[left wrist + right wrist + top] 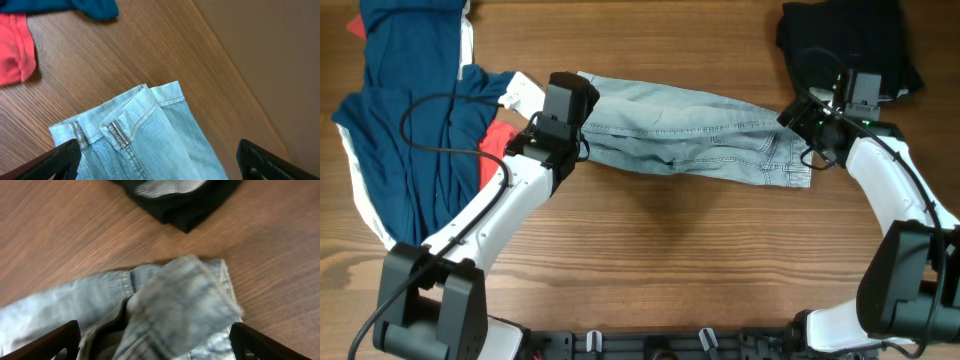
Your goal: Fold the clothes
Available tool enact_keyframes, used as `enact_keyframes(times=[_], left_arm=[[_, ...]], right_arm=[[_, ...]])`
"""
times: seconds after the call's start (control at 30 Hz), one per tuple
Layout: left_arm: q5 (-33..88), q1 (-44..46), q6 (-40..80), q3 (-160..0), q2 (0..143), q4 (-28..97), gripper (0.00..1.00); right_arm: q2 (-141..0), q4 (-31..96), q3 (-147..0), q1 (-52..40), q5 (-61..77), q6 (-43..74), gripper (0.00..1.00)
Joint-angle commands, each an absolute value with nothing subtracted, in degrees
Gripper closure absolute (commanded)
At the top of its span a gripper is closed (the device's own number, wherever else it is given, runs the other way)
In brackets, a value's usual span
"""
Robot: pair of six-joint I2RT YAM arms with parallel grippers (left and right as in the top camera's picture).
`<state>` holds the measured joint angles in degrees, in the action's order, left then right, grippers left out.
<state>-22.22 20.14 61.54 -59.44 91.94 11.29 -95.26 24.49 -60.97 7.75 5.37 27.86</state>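
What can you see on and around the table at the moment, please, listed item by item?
denim shorts: one, pale blue, middle of the table, stretched between the two grippers
navy garment: one, navy with red and white parts, crumpled at the far left
black garments: one pile, black, far right corner; number in it unclear
table: one, brown wood grain, under everything
left gripper: one, black fingers, open over the shorts' left end
right gripper: one, black fingers, open over the shorts' right end
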Motion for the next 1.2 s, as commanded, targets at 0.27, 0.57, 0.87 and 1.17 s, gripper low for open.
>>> enact_keyframes(times=[0.27, 0.57, 0.87, 1.17], left_arm=[[-19.70, 20.58, 49.34, -60.14, 91.88, 11.79, 0.00], [-6.85, 11.86, 56.86, -60.14, 90.15, 16.69, 0.00], [-6.90, 10.48, 56.80, -60.12, 90.11, 20.08, 0.00], [-6.94, 10.48, 55.77, -60.12, 90.11, 20.86, 0.00]], right_arm=[[-86.15, 31.03, -64.51, -1.72, 12.01, 10.48, 0.26], [-94.08, 31.09, -62.61, -6.96, 11.57, 16.67, 0.96], [-98.43, 28.88, -62.61, -8.38, 13.28, 16.60, 0.95], [-107.50, 9.52, -62.61, -8.40, 12.29, 19.40, 0.96]])
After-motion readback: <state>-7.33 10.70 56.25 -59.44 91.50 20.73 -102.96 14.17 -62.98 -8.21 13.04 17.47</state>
